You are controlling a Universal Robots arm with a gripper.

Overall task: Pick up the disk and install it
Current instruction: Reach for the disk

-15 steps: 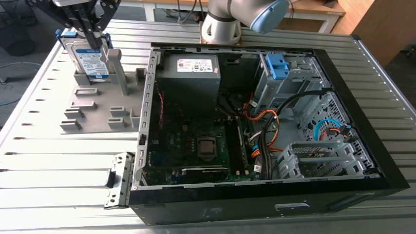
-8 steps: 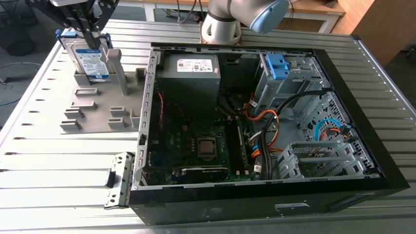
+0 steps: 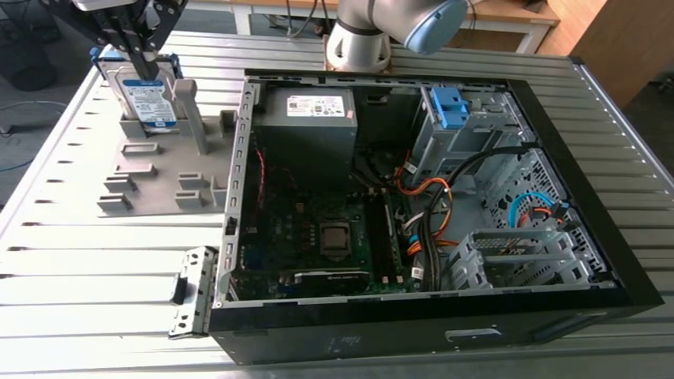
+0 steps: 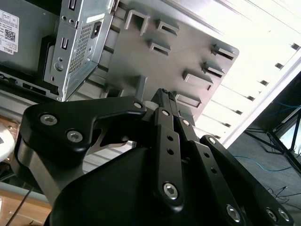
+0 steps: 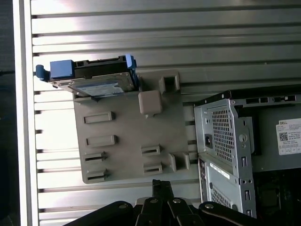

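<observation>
Disk (image 3: 145,99) first: where do we find it in the exterior view?

— We find it standing on edge in a slot of the grey holder plate (image 3: 158,189). The plate lies on the slatted metal table (image 3: 63,268), at the exterior view's left of the open computer case (image 3: 316,343). The disk's white-and-blue label faces us and a blue bracket (image 3: 101,55) frames it. We cannot make out the print.

And the gripper (image 3: 140,59)?

— It hangs right over the disk's upper edge; whether it touches, we cannot tell from there. Inside the case we note the grey power-supply box (image 3: 316,134) with a white sticker (image 3: 318,105), and a blue latch piece (image 3: 447,106) on the drive bay.

What do we get in the second wrist view?

— The gripper (image 4: 164,93) shows its black fingers (image 4: 168,141) pressed together at the tips, with nothing between them, above the holder plate (image 4: 136,56). Just beside the plate stands the case's perforated metal cage (image 4: 80,37).

And in the first wrist view?

— The disk (image 5: 101,85) stands at one corner of the holder plate (image 5: 127,141), its label showing and the blue bracket (image 5: 61,69) at its end. The gripper (image 5: 162,184), jaws closed on nothing, sits apart from the disk, over the plate's opposite edge. The white sticker (image 5: 288,136) on the power-supply box (image 5: 277,162) carries a square code and small print.
</observation>
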